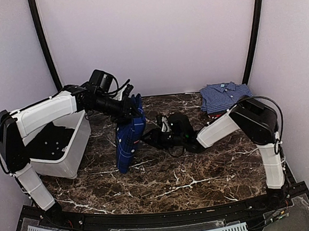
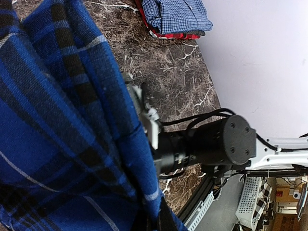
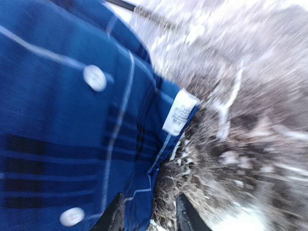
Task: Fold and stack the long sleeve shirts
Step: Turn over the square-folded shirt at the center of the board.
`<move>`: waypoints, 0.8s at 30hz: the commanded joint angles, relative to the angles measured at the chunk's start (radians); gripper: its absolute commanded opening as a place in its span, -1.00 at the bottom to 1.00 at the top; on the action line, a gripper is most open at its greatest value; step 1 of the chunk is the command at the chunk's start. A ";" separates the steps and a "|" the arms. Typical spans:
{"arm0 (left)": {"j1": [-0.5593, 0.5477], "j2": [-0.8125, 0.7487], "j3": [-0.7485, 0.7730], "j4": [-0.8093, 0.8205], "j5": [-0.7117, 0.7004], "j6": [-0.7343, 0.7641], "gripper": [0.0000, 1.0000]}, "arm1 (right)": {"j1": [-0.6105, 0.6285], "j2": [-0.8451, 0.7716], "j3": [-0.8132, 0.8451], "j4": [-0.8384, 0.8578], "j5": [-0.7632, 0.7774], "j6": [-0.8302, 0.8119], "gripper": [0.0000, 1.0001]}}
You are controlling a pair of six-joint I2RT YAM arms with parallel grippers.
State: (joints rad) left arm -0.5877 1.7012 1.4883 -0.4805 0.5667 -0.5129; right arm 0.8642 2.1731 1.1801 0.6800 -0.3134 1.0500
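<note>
Nearest the top camera, a black rail (image 1: 168, 217) is seen along the near edge of the marbled table (image 1: 176, 183), with both arm bases mounted on it. Toward the middle of the table, slightly left, the deep-blue plaid shirt (image 1: 129, 141) is held up by its top in the left gripper (image 1: 128, 111), whose jaws are closed on the cloth. The shirt hangs in a narrow vertical fold, and its lower end reaches the tabletop.

The right gripper (image 1: 145, 139) is placed low at the right side of the hanging shirt. In the blurred right wrist view its fingertips (image 3: 115, 216) are seen apart, with the shirt's lower edge between them; table is visible between the cloth and the right-hand finger, so no grip is shown. Two white buttons (image 3: 95, 78) and a white care label (image 3: 179, 111) are visible on the plaid.

At the far right corner, the lighter blue fine-check shirt (image 1: 223, 95) lies folded, and the red shirt (image 2: 173, 35) is seen beneath it. A white bin (image 1: 66, 154) stands at the left edge, under the left arm.
</note>
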 commanded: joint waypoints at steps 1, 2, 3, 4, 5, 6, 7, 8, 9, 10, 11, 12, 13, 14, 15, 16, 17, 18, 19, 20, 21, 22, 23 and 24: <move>-0.014 -0.035 -0.021 0.041 0.018 -0.015 -1.00 | -0.053 -0.173 -0.085 -0.090 0.074 -0.092 -0.24; -0.020 -0.024 -0.018 0.051 0.011 -0.020 -1.00 | -0.073 -0.217 -0.105 -0.121 0.095 -0.110 -0.20; -0.036 -0.017 -0.015 0.056 0.001 -0.025 -1.00 | -0.088 -0.263 -0.129 -0.173 0.113 -0.131 -0.16; -0.045 0.002 -0.011 0.075 -0.002 -0.037 -1.00 | -0.104 -0.314 -0.148 -0.216 0.139 -0.159 -0.12; -0.072 0.015 -0.007 0.086 -0.015 -0.045 -1.00 | -0.120 -0.364 -0.163 -0.273 0.172 -0.188 -0.10; -0.108 0.050 0.004 0.108 -0.027 -0.062 -1.00 | -0.134 -0.421 -0.178 -0.337 0.218 -0.219 -0.05; -0.129 0.070 0.012 0.133 -0.054 -0.072 -1.00 | -0.142 -0.476 -0.181 -0.406 0.278 -0.256 0.01; -0.176 0.126 0.037 0.145 -0.069 -0.091 -1.00 | -0.147 -0.530 -0.186 -0.479 0.356 -0.298 0.13; -0.200 0.162 0.054 0.166 -0.098 -0.101 -1.00 | -0.149 -0.602 -0.192 -0.539 0.441 -0.334 0.29; -0.250 0.234 0.106 0.169 -0.114 -0.119 -0.96 | -0.153 -0.655 -0.205 -0.591 0.513 -0.366 0.43; -0.272 0.275 0.138 0.159 -0.151 -0.124 -0.75 | -0.160 -0.706 -0.226 -0.629 0.586 -0.377 0.57; -0.313 0.352 0.217 0.148 -0.165 -0.131 -0.60 | -0.177 -0.762 -0.253 -0.654 0.630 -0.381 0.78; -0.330 0.413 0.302 0.121 -0.187 -0.131 -0.34 | -0.192 -0.815 -0.286 -0.663 0.650 -0.388 0.96; -0.355 0.437 0.337 0.110 -0.196 -0.130 -0.23 | -0.206 -0.873 -0.321 -0.663 0.671 -0.395 0.97; -0.364 0.468 0.396 0.096 -0.212 -0.129 -0.05 | -0.215 -0.927 -0.353 -0.659 0.691 -0.401 0.97; -0.372 0.475 0.416 0.094 -0.216 -0.134 0.07 | -0.222 -0.977 -0.392 -0.641 0.692 -0.421 0.97; -0.372 0.478 0.438 0.092 -0.220 -0.137 0.12 | -0.228 -1.023 -0.425 -0.621 0.690 -0.434 0.97; -0.372 0.478 0.450 0.087 -0.237 -0.134 0.19 | -0.232 -1.060 -0.452 -0.604 0.686 -0.440 0.97; -0.371 0.475 0.473 0.063 -0.247 -0.124 0.21 | -0.236 -1.089 -0.468 -0.606 0.676 -0.442 0.97; -0.368 0.471 0.480 0.051 -0.263 -0.120 0.24 | -0.237 -1.103 -0.473 -0.612 0.656 -0.453 0.97; -0.364 0.458 0.482 0.033 -0.271 -0.119 0.25 | -0.237 -1.103 -0.466 -0.644 0.632 -0.458 0.97; -0.354 0.448 0.476 0.028 -0.279 -0.120 0.26 | -0.237 -1.096 -0.459 -0.663 0.597 -0.467 0.97; -0.345 0.424 0.449 0.024 -0.282 -0.124 0.26 | -0.237 -1.084 -0.454 -0.675 0.562 -0.476 0.97; -0.329 0.409 0.431 0.028 -0.289 -0.126 0.25 | -0.237 -1.068 -0.451 -0.676 0.526 -0.480 0.97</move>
State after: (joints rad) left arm -0.9749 2.2375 1.9236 -0.4149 0.3397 -0.6395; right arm 0.6277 1.0740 0.7254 0.0502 0.3023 0.6247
